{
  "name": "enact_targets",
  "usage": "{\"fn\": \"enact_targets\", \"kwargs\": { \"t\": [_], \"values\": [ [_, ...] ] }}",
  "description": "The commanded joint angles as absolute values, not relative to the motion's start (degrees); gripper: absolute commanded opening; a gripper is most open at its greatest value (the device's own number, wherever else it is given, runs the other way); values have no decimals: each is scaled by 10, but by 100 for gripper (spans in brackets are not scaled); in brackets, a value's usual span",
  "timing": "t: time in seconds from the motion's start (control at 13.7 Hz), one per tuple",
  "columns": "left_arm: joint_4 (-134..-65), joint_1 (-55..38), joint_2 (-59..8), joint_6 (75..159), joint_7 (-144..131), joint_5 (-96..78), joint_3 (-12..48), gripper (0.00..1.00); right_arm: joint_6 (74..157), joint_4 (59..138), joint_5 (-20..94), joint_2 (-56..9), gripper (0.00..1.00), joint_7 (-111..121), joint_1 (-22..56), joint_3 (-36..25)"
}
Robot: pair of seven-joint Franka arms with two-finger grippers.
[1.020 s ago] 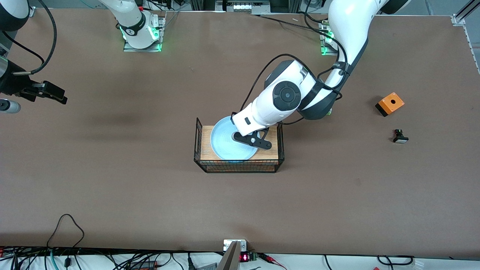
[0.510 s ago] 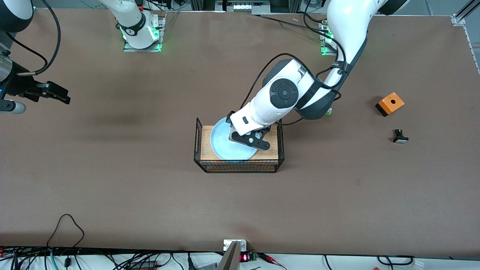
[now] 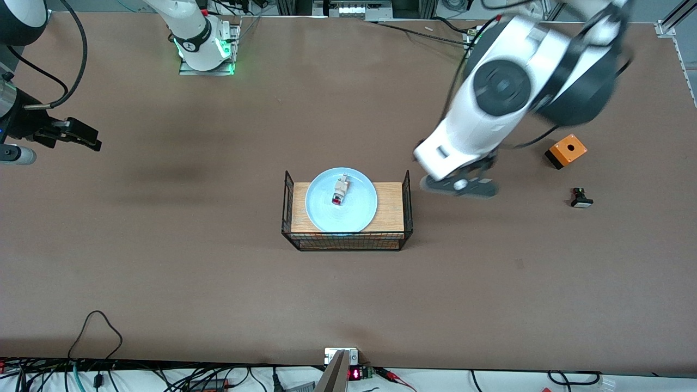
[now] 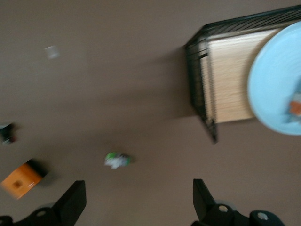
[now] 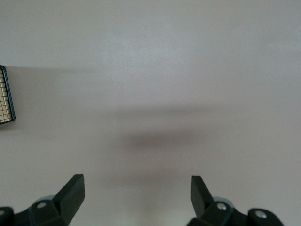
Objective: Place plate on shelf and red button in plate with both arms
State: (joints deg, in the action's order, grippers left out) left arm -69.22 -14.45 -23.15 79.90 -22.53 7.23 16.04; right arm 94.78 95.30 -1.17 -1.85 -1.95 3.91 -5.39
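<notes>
Red button point(image 3: 340, 193) on plate point(image 3: 359, 215) in wire basket point(image 3: 344, 241); both end effectors spread wide, empty.

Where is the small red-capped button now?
The small red-capped button lies on the pale blue round plate, inside the black wire basket at the table's middle.

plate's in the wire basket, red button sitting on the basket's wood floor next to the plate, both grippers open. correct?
Not quite. The red button lies on the plate, not on the wooden floor beside it; the front view shows this. The rest holds: the plate sits in the wire basket, and the left gripper, over bare table beside the basket, and the waiting right gripper, at the right arm's end, are both open.
</notes>
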Motion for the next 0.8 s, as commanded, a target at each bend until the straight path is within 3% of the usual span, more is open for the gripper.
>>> {"fn": "enact_targets", "kwargs": {
  "t": [0.0,0.22,0.51,0.73],
  "values": [
    [-710,-83,-188,746,-144,82,165,100,936,942,-9,-19,100,-10,38,-53],
    [-721,-15,-168,748,-43,74,164,100,937,941,-10,-19,100,-9,40,-52],
    [-924,-11,-36,899,-13,16,62,100,937,940,-10,-20,100,-8,40,-52],
    [-996,-37,10,961,-12,13,18,100,936,940,-11,-21,100,-7,40,-52]
  ]
}}
